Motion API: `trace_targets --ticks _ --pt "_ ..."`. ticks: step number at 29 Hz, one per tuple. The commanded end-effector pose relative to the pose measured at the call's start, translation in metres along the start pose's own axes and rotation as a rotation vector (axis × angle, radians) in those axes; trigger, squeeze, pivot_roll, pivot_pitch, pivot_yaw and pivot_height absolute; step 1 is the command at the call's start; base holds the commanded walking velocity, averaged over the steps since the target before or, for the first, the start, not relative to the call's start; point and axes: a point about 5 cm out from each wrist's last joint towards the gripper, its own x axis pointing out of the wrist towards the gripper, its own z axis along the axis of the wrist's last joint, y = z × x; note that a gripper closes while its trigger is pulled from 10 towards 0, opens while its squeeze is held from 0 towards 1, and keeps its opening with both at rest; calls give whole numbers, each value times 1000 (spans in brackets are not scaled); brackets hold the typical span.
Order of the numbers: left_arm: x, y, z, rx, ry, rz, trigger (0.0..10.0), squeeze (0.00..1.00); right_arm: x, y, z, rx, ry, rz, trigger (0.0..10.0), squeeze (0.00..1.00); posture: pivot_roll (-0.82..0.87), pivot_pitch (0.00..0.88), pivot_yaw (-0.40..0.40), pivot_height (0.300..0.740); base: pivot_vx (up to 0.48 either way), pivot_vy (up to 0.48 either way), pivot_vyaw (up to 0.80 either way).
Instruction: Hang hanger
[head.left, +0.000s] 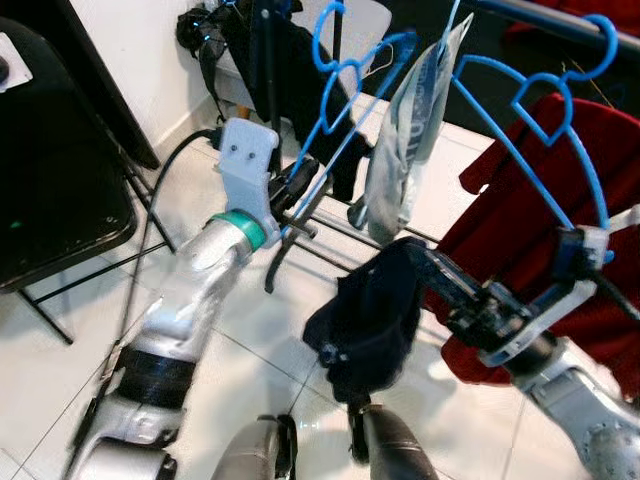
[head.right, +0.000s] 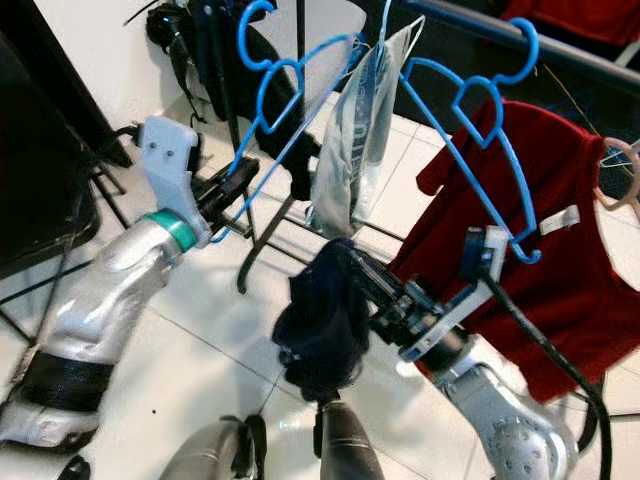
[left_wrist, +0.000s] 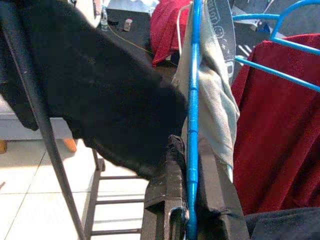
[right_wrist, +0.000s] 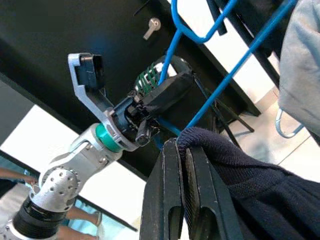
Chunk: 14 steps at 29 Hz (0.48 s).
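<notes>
Left gripper (head.left: 300, 185) jaws pinch the sloping shoulder arm of the blue hanger (head.left: 345, 75) beside the clothes rack (head.right: 470, 25), while right gripper (right_wrist: 182, 150) jaws pinch a dark navy garment (head.left: 370, 315) below it.

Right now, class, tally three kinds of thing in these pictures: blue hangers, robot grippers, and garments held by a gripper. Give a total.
Blue hangers: 2, one clamped in the left gripper, one empty in front of the red shirt
Grippers: 2, left and right gripper
Held garments: 1, a dark garment in the right gripper
Total: 5
</notes>
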Motion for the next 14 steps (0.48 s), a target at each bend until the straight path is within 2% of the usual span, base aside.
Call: trace_targets --ticks 1,2,3,4,5,6,7,8,9,11,12,13,14 --pt "-19 6 -6 11 28 -58 10000 0 0 3 0 -5 23 41 0 0 -92 215 51 740 0 0 0" --pt "-19 6 -6 11 28 -58 10000 0 0 3 0 -5 23 41 0 0 -92 215 51 740 0 0 0" --pt "-37 16 -9 60 54 -105 10000 0 1 3 1 -18 52 56 0 0 -91 215 47 740 0 0 0" --pt "-37 16 -9 60 54 -105 10000 0 1 3 1 -18 52 56 0 0 -91 215 47 740 0 0 0" --pt "-54 26 -10 121 94 -144 10000 0 3 1 3 -35 78 66 0 0 -86 216 42 740 0 0 0" --pt "-54 26 -10 121 94 -144 10000 0 3 1 3 -35 78 66 0 0 -86 216 42 740 0 0 0" --pt "-69 34 -14 175 144 -186 10000 0 3 -2 5 -60 106 71 0 0 -85 218 41 740 0 0 0" --pt "-69 34 -14 175 144 -186 10000 0 3 -2 5 -60 106 71 0 0 -85 218 41 740 0 0 0" --pt "-81 39 -18 215 194 -223 10000 0 5 -5 7 -94 135 74 0 0 -86 220 44 740 0 0 0" --pt "-81 39 -18 215 194 -223 10000 0 5 -5 7 -94 135 74 0 0 -86 220 44 740 0 0 0" --pt "-91 43 -21 245 230 -247 10000 0 6 -9 10 -126 158 74 0 0 -86 220 46 740 0 0 0" --pt "-91 43 -21 245 230 -247 10000 0 6 -9 10 -126 158 74 0 0 -86 220 46 740 0 0 0" --pt "-98 50 -23 264 263 -245 10000 0 9 -13 14 -161 176 73 0 0 -86 220 46 740 0 0 0"
